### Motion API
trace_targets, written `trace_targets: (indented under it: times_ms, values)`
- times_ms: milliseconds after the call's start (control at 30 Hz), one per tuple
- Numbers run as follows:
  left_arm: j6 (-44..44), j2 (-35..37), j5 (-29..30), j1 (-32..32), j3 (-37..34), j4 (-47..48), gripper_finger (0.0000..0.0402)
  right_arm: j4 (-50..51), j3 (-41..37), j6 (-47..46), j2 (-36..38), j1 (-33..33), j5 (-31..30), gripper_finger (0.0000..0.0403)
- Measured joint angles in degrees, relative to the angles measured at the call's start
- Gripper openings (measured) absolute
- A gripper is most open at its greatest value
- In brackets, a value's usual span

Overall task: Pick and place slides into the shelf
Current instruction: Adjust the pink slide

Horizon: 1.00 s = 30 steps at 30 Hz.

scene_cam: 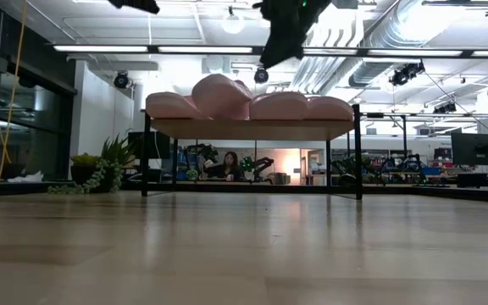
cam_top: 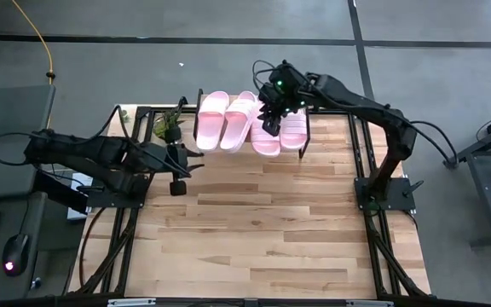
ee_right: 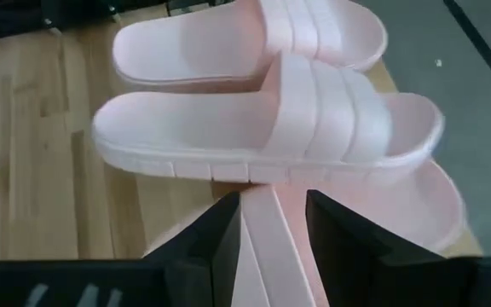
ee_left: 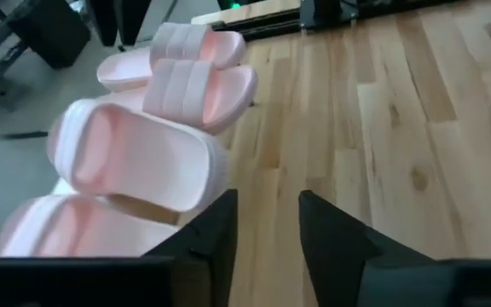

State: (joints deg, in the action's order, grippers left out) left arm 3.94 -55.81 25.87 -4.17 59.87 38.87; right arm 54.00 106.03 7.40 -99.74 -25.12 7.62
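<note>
On the shelf (cam_top: 201, 95) | four slides (cam_top: 212, 119) | right hand (cam_top: 273, 119) just above them, open, empty | left hand (cam_top: 178, 175) apart, part-open, empty

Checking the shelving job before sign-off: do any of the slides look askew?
Yes. On the shelf, the second slide from the left sits tilted, leaning over its neighbour; in the low view it humps above the others. The right end effector hovers over the right-hand pair.

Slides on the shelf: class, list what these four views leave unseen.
- Right pair of slides: high view, partly hidden under right gripper.
- Shelf top: low view is level, so the slides' placement is unclear.
- Left gripper: high view, too small to judge; holds nothing in its wrist view.
</note>
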Motion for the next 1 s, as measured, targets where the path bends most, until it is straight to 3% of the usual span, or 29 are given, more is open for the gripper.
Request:
trace_targets:
  times_ms: [300,667,833,1000]
  values:
    - [-0.5,2.4,-4.1,0.0,-6.7,-3.2,0.0069,-8.4,-8.0,1.8,0.0,1.2,-0.8,0.0126]
    - [-2.7,2.3,-3.9,0.0,-7.1,-2.7,0.0071,-10.1,-8.0,2.0,-0.9,1.7,-1.7,0.0126]
    - [-2.3,2.3,-3.2,0.0,-8.1,-2.9,0.0073,-11.6,-8.0,3.0,-1.7,1.6,-7.1,0.0126]
    - [-1.8,2.3,-1.6,0.0,-8.2,-2.9,0.0073,-14.0,-8.0,3.9,-2.6,1.1,-7.5,0.0126]
